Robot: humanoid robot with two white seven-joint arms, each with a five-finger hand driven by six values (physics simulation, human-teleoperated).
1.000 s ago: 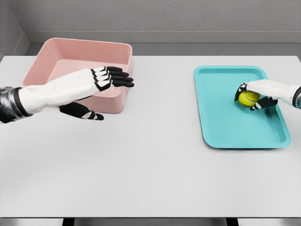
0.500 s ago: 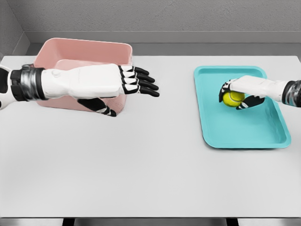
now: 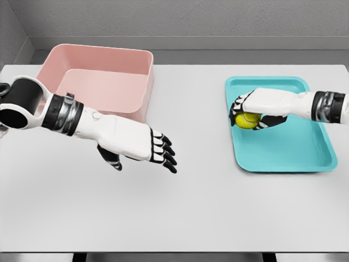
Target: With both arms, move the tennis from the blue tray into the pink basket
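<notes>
Right hand: fingers wrapped over the yellow-green felt tennis ball, palm on top, so the ball hangs beneath it. The grasp sits over the left edge of the shallow blue-green plastic tray, at about nine o'clock of the tray's floor. Whether the ball is clear of the tray surface cannot be told from this view. Judgement: it is held at the tray's inner edge because that side faces the other arm, which suits a handover.

Left hand: fingers extended and slack, thumb tucked below, holding nothing. It hangs above the bare white table top, at about four o'clock from the pink rectangular plastic basket, well apart from the ball. Judgement: the flat, open posture and mid-table position read as preparation to receive the ball, since the basket lies on this arm's side and the task calls for both arms.

The basket is at the table's ten o'clock, with nothing visible inside it; the tray is at two o'clock.

Count: one ball, one tray, one basket, two hands.
</notes>
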